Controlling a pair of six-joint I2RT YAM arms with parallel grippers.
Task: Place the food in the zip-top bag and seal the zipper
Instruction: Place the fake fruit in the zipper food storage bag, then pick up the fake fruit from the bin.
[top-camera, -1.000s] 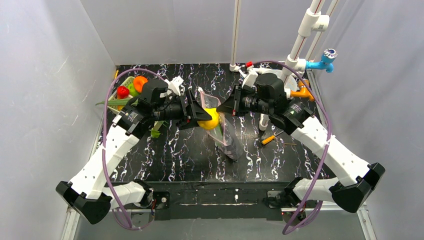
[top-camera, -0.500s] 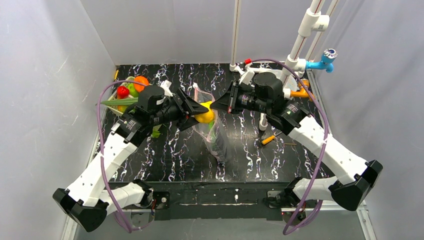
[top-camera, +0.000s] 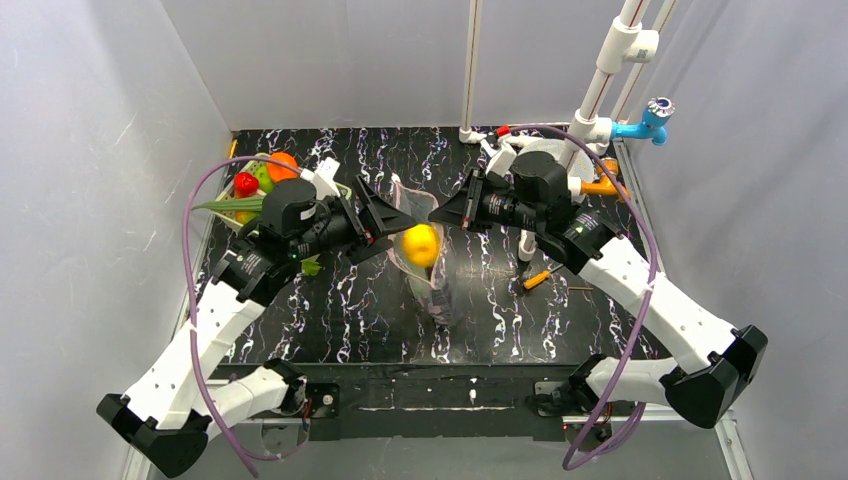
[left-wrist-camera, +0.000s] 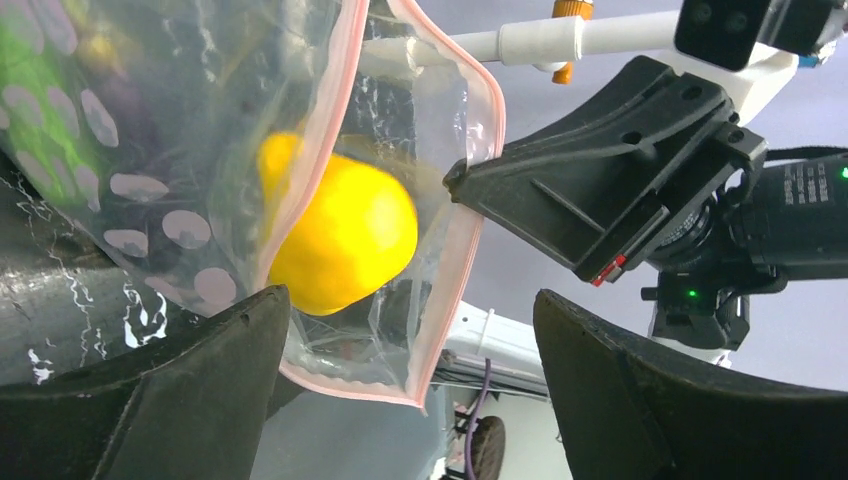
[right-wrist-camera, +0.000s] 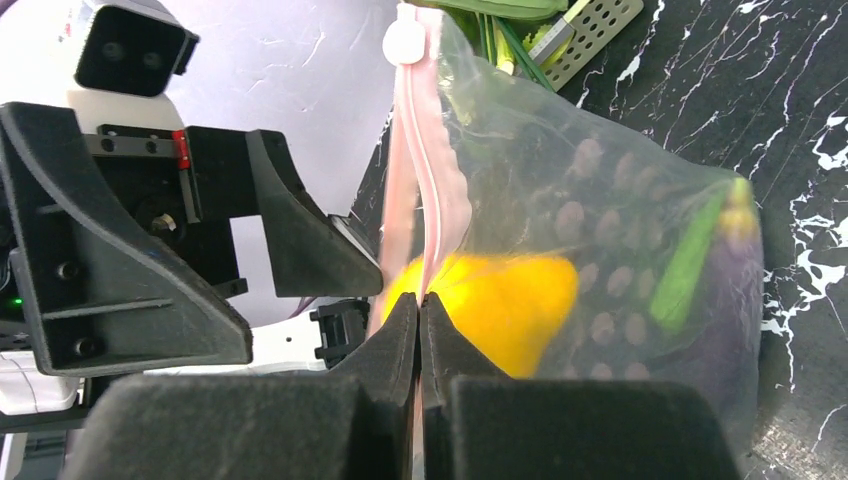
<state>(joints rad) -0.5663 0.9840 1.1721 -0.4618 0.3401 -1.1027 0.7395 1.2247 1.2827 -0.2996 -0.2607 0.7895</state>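
Note:
The clear dotted zip-top bag (top-camera: 430, 285) hangs at the table's middle, held up by its mouth. My right gripper (top-camera: 437, 213) is shut on the pinkish zipper strip (right-wrist-camera: 425, 190) at the mouth edge. A yellow fruit (top-camera: 420, 243) sits inside the bag just below the mouth; it also shows in the left wrist view (left-wrist-camera: 340, 235) and the right wrist view (right-wrist-camera: 500, 300). A purple eggplant (right-wrist-camera: 720, 330) with a green stem lies deeper in the bag. My left gripper (top-camera: 385, 213) is open and empty, just left of the mouth (left-wrist-camera: 410, 300).
A pale green slatted basket (top-camera: 258, 165) at the back left holds a red (top-camera: 246, 184), an orange (top-camera: 281, 163) and green food pieces. An orange-handled screwdriver (top-camera: 538, 278) lies right of the bag. White pipes and a blue tap (top-camera: 645, 120) stand at the back right.
My left gripper let go of the yellow fruit and opened wider. The fruit now sits inside the bag. My right gripper stayed shut on the zipper edge.

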